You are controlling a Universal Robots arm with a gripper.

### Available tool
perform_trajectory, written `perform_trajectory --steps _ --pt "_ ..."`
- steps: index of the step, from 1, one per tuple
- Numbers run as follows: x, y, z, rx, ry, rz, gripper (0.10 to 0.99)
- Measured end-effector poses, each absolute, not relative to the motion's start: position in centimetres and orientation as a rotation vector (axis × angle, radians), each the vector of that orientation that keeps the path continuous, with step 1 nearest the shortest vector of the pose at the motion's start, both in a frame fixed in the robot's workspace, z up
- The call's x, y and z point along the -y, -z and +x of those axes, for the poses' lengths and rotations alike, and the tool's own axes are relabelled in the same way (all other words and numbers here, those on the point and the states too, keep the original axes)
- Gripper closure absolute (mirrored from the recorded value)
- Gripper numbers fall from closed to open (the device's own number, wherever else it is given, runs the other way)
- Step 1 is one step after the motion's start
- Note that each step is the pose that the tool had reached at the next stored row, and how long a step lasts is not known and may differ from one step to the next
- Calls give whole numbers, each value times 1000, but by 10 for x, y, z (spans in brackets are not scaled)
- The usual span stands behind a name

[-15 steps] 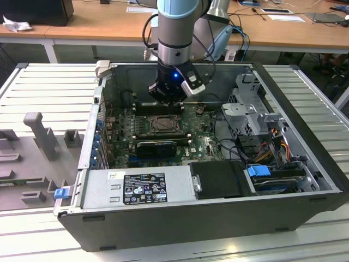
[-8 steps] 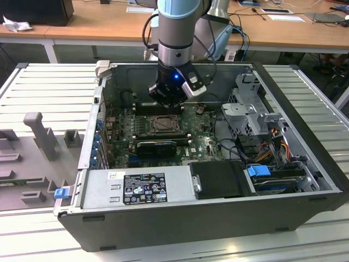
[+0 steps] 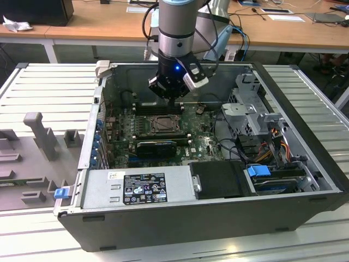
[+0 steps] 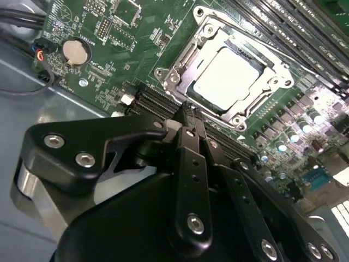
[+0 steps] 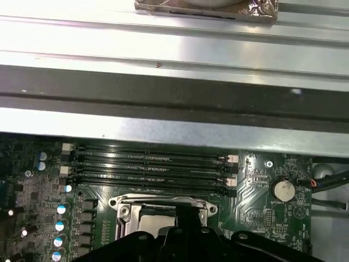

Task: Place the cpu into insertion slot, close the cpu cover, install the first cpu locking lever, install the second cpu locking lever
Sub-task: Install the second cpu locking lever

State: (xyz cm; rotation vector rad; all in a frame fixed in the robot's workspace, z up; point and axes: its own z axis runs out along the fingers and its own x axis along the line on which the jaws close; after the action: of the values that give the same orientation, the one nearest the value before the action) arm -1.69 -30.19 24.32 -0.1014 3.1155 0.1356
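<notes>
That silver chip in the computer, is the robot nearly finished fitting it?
Partly. The cpu already lies in the insertion slot with the cpu cover down around it. The pincer hovers beside the socket, holding nothing. Whether either locking lever is fastened, I can't tell.

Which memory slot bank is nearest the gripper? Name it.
The bank beyond the insertion slot in the exterior view, right at the gripper; the other bank lies on the slot's near side, by the power supply.

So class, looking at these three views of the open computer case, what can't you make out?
- Square silver-topped cpu: its near part in the first wrist view is hidden by the black gripper.
- Dark-framed insertion slot: too small in the exterior view to judge the levers.
- Gripper fingertips: too small in the exterior view to judge the gap between them.
</notes>
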Motion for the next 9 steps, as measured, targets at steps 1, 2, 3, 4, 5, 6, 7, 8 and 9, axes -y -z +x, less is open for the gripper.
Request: perform_trajectory --steps 1,2,3,4,5,6,7,8,9 --pt "303 -243 -17 -3116 -135 -101 980" --pt "305 -243 -17 -3116 -135 -101 980" --pt "308 -243 -17 -3116 -135 -101 980" --pt "313 -243 -17 -3116 -134 -101 980" --pt "321 -243 -17 -3116 -133 -101 980" --pt "325 -243 -17 -3116 -133 -101 980" --pt "328 -243 -17 -3116 -132 -102 980" --pt "331 -243 -17 -3116 -132 -101 980" --pt "334 -242 -17 -3117 -132 -101 980"
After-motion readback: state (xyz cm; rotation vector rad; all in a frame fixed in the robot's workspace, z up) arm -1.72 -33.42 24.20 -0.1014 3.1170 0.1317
